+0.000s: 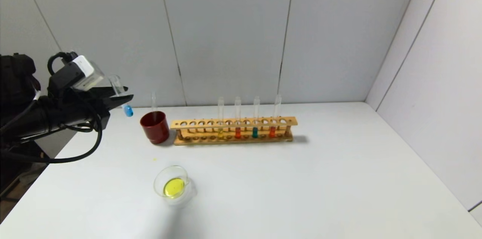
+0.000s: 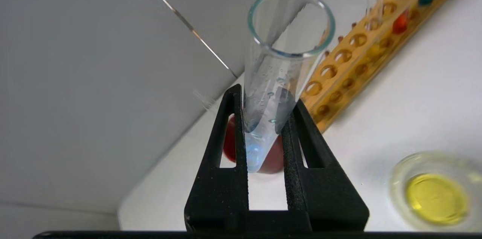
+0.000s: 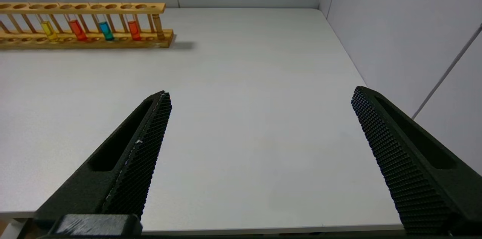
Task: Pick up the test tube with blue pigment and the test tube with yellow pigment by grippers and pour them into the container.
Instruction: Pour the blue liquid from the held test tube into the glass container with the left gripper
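Note:
My left gripper (image 1: 126,94) is shut on the test tube with blue pigment (image 1: 128,110), held above the table's far left edge, left of the dark red cup. The tube tilts slightly and has light blue liquid at its round bottom; in the left wrist view the tube (image 2: 286,43) stands between the black fingers (image 2: 218,178). The container (image 1: 156,183), a clear glass dish, sits on the near left of the table and holds bright yellow liquid; it also shows in the left wrist view (image 2: 399,171). A tube with yellow liquid shows. My right gripper (image 3: 261,92) is open and empty over the table's near right.
A dark red cup (image 1: 155,128) with an empty clear tube (image 1: 153,101) stands left of the wooden rack (image 1: 233,123). The rack holds tubes with yellow (image 1: 220,133), orange (image 1: 237,132), teal (image 1: 255,132) and orange-red (image 1: 272,131) liquid. Walls close in behind and right.

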You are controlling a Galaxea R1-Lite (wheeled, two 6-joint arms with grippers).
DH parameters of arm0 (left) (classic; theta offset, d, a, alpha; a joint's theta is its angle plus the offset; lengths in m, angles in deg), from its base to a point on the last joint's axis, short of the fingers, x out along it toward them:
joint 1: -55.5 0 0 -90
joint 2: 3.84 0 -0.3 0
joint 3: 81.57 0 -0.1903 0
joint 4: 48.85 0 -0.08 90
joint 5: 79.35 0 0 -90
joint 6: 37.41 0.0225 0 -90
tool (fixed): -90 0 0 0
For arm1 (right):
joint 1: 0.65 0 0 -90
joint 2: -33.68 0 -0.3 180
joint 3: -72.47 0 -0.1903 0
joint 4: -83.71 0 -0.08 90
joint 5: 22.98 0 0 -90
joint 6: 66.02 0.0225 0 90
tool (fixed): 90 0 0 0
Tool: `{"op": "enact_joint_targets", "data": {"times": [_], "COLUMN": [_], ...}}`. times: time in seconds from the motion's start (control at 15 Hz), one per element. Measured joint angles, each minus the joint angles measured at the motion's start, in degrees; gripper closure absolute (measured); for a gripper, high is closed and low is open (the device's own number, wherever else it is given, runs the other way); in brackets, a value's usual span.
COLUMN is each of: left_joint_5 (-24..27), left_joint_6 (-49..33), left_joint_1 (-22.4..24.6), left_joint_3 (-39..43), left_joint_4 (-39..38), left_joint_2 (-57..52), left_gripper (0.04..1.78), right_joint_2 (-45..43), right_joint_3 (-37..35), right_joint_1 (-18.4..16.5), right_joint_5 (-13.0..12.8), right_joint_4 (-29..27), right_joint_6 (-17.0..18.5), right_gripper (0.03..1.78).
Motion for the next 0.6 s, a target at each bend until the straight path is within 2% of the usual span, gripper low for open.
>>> {"op": "enact_joint_targets", "data": {"times": [0.33, 0.6], "left_joint_5": [4.1, 4.3], "left_joint_6": [19.2, 34.5], "left_joint_1": [0.8, 0.6], "left_joint_3": [-4.1, -4.6], "left_joint_4": [9.5, 11.0], "left_joint_2": [5.1, 8.4], "left_gripper": [1.51, 1.51], "right_joint_2": [0.0, 0.0], "right_joint_3": [0.0, 0.0], "right_joint_1": [0.0, 0.0], "right_joint_5": [0.0, 0.0], "right_joint_4": [0.0, 0.0], "right_joint_6": [0.0, 0.0], "right_gripper": [0.06, 0.06]}}
